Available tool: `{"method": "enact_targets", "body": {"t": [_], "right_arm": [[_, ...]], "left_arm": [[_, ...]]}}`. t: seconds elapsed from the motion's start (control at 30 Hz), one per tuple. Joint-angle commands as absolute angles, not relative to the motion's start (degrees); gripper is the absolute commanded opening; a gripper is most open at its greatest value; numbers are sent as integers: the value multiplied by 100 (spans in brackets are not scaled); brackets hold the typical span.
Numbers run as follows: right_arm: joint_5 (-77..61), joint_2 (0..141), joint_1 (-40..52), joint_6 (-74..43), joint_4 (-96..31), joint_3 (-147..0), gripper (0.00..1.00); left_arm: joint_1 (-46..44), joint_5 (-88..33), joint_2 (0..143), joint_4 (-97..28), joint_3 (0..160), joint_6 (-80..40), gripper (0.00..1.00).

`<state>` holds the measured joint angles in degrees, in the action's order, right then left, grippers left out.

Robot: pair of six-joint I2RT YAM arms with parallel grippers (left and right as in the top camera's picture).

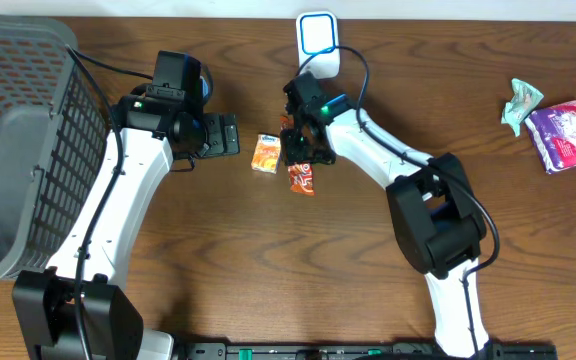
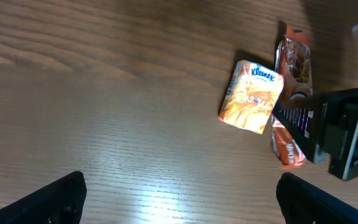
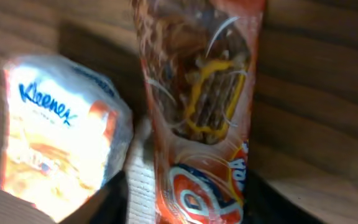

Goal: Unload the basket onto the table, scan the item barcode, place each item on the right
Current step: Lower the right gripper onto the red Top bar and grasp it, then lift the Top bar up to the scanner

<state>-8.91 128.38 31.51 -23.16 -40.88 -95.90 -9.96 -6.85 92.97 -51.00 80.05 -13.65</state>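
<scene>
At your far left a grey mesh basket sits on the edge of the wooden table. Just right of it you have the left gripper, released: its jaws are spread wide with nothing between them. In the left wrist view, its two dark fingertips sit in the bottom corners over bare wood.

Next comes a small Kleenex tissue pack, orange and white, lying flat on the table. Right beside it, touching or nearly so, is the snack bar packet. It is a long orange-red wrapper lying lengthwise, pointing away from you.

Your right gripper is down over the middle of that packet. In the right wrist view the packet runs between the jaws. A dark fingertip sits by its left edge, between packet and tissue pack. You cannot tell from these views whether the jaws are clamped on the packet or only straddling it. The packet is on the table.

Beyond the right gripper, at the far edge of the table, stands the white barcode scanner, well apart from the packet.

Far to your right lie a crumpled teal wrapper and, just beside it, a purple packet.
</scene>
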Motion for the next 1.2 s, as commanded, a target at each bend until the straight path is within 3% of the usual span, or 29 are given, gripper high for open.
{"method": "enact_targets", "body": {"t": [0.0,0.13,0.6,0.83,1.17], "right_arm": [[-209,12951,3269,-2381,-4160,-9295,35],[163,12951,3273,-2379,-4222,-9292,1],[1890,12237,2980,-2346,-4206,-10221,1],[2112,12001,2779,-1398,-2950,-10318,1],[1970,12549,2558,-1365,-1389,-10318,1]], "left_arm": [[-987,-593,9249,-5118,7983,-1334,98],[-987,-593,9249,-5118,7983,-1334,98],[-987,-593,9249,-5118,7983,-1334,98],[-987,-593,9249,-5118,7983,-1334,98],[-987,-593,9249,-5118,7983,-1334,98]]}}
